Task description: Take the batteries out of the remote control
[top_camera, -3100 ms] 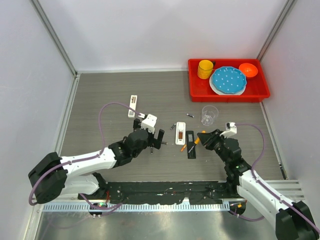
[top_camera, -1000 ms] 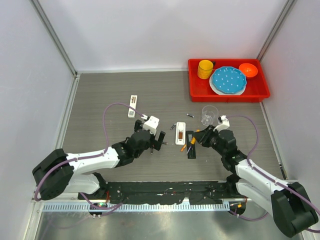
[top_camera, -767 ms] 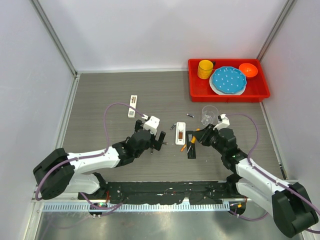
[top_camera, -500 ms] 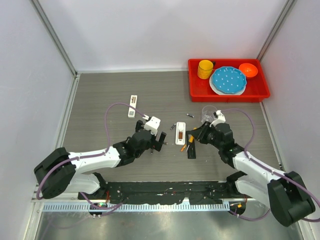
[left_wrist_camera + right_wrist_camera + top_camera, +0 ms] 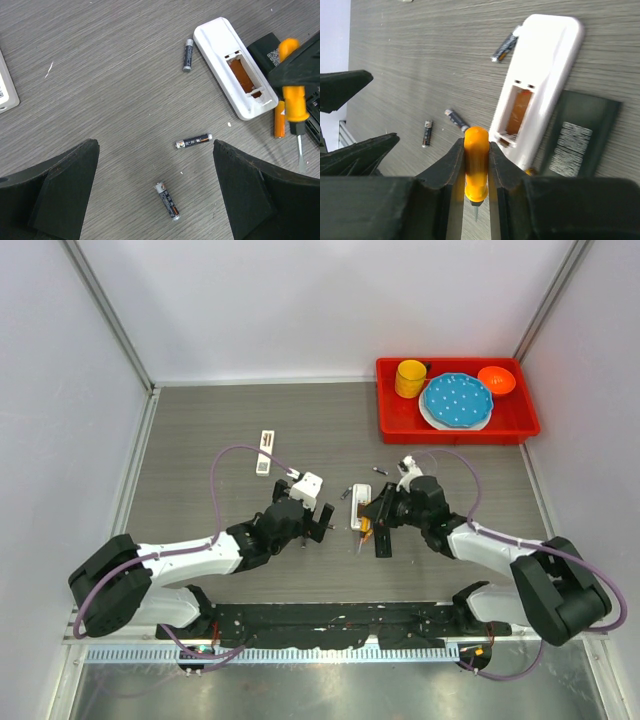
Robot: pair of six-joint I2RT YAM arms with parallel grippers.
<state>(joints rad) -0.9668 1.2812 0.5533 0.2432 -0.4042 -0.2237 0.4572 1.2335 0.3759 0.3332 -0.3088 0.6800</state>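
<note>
Top external: right jaws, clamped on screwdriver [image 5: 476,162], moved left to remote [image 5: 360,504]; left jaws wide, empty

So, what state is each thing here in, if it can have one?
white remote: battery compartment open, orange battery inside.
four dark batteries: out, lying loose on the table.
loose orange battery: lying beside the remote.
screwdriver: clamped in the right gripper.
left gripper: open, empty.
</note>
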